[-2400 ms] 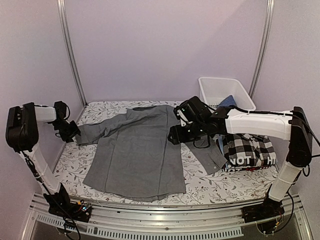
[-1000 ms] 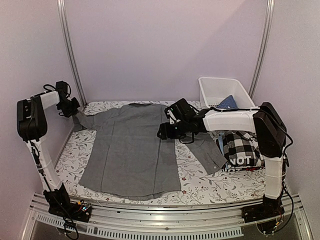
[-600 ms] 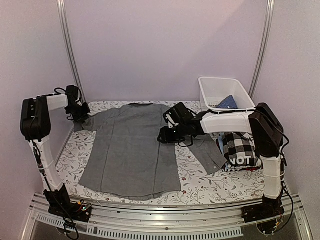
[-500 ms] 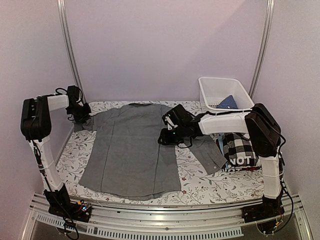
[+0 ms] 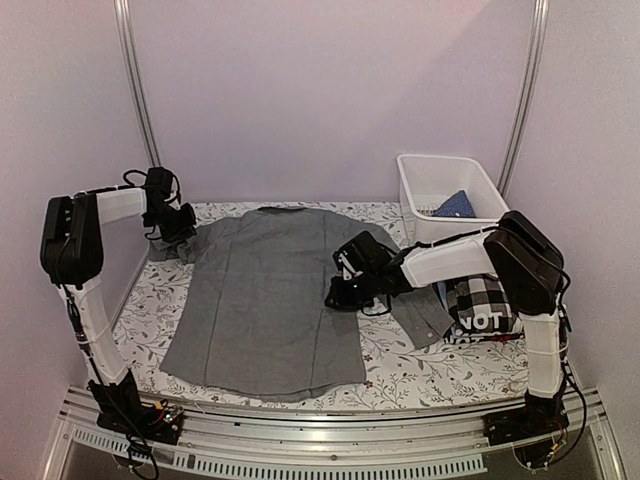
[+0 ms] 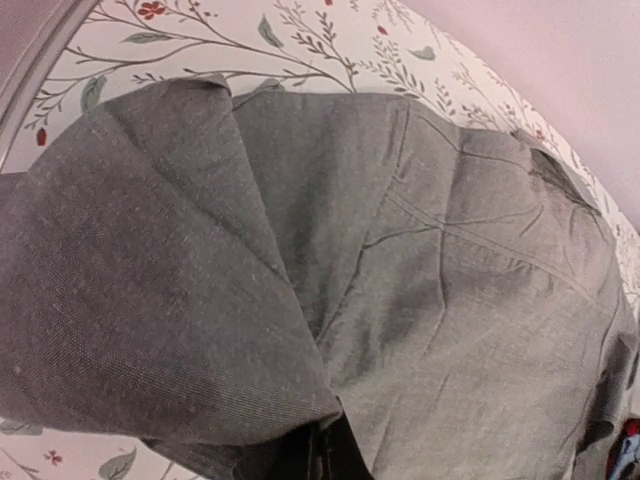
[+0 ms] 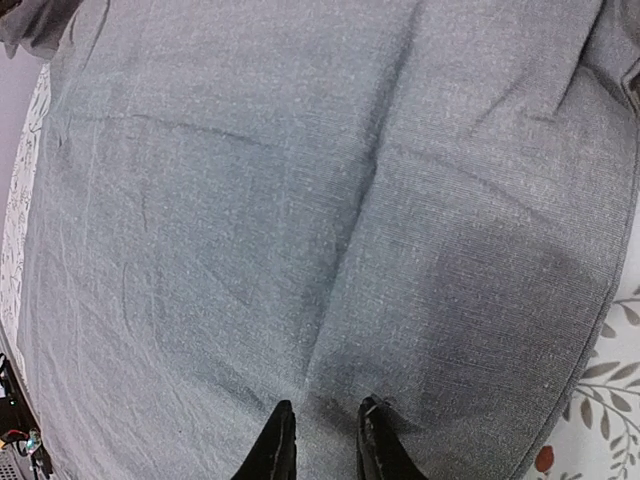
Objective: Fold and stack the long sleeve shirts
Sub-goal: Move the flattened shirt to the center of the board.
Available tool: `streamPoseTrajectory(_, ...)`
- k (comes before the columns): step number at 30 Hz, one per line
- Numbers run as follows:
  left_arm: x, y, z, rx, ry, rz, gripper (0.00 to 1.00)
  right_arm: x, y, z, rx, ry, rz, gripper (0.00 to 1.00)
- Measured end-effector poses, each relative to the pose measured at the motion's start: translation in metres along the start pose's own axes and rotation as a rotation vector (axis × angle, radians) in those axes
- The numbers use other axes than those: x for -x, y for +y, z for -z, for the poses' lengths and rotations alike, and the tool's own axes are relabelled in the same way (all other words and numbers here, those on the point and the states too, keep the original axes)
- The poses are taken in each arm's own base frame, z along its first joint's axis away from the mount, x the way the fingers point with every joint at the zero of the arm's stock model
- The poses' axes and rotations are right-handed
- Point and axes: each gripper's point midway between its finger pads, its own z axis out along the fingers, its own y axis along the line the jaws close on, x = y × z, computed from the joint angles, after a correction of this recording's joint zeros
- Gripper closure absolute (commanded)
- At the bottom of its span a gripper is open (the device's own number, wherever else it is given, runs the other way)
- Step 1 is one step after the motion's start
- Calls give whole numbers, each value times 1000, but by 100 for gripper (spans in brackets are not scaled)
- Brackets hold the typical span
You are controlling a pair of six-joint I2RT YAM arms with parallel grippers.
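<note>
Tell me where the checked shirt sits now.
Top view, right side of the table: the checked shirt lies folded on the dark NOT shirt, just in front of the white basket.

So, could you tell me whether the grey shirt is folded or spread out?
Mostly spread: the grey shirt lies flat, body unfolded, one sleeve stretched out, the other bunched up.

Lilac walls (image 5: pixel 330 90) enclose the counter (image 5: pixel 400 375), covered in a flowered cloth; metal posts (image 5: pixel 141 100) stand at its far corners.
</note>
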Motion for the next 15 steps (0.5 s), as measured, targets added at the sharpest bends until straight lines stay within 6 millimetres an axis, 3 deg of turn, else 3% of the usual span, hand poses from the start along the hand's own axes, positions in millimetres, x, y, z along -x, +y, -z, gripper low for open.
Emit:
streamPoseTrajectory(6,-44,-38,-10,-29,66,-54,100,2,-34,18,-38,-14,-37,79)
streamPoseTrajectory(11,-74,-31,-19,-4,124,-45,100,7,-50,25,-66,-13,-29,76)
streamPoseTrajectory(15,-75,-29,-20,7,120,-47,100,6,-50,27,-73,-2,-6,74)
